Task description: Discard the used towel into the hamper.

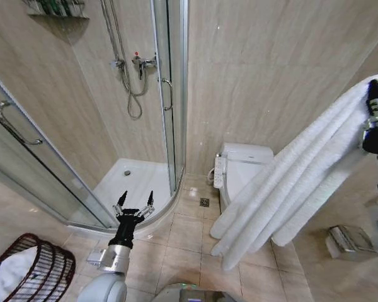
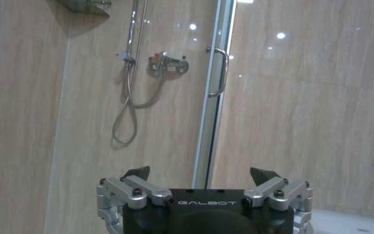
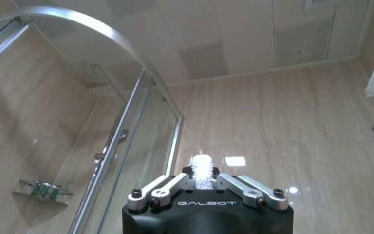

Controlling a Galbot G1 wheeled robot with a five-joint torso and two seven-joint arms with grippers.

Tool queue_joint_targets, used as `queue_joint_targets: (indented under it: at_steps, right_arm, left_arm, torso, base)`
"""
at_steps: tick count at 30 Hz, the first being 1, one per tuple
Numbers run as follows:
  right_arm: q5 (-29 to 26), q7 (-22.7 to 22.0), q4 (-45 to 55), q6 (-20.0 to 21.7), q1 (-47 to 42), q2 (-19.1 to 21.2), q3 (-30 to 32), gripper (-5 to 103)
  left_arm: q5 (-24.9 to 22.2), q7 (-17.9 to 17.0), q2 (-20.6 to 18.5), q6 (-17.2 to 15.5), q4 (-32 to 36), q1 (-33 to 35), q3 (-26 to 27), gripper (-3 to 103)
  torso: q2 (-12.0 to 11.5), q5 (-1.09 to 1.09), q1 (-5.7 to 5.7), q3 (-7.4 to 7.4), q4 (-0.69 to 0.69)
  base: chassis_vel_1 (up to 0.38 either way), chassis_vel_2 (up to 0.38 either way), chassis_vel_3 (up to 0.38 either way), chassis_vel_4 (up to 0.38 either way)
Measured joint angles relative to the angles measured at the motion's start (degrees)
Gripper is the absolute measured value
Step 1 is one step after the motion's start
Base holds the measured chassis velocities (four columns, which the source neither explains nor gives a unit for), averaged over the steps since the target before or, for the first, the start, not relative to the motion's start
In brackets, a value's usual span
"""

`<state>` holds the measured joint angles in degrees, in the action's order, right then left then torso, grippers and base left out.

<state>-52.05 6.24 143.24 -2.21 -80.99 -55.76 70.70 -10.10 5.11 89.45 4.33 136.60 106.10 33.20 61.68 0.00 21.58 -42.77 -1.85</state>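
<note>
Towel held high on my right, hamper low on my left.

My right gripper (image 1: pixel 373 94) was raised at the right edge of the head view, its fingers pinched on the white towel (image 1: pixel 290 182), which hung in long folds in front of the toilet (image 1: pixel 242 165). The hamper (image 1: pixel 34 267) sat on the floor at my lower left, something white inside it. My left gripper (image 1: pixel 136 202) hovered low before the shower door (image 1: pixel 170 94), fingers spread, holding nothing.

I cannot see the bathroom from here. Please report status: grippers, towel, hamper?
Right gripper shut on towel, held high at right. Left gripper open, low near the shower. Hamper on floor at far left, white cloth already inside.
</note>
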Motion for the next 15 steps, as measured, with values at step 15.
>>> queue_joint_targets:
  at_steps: [15]
  right_arm:
    - [0.8,0.1,0.0,0.0,-0.1,-0.9,-1.6,5]
  left_arm:
    - [0.0,0.0,0.0,0.0,0.0,0.0,0.0,100]
  torso:
    - [4.2,0.00,1.89,-2.35,0.00]
  base:
    - [0.000,0.000,0.000,0.000]
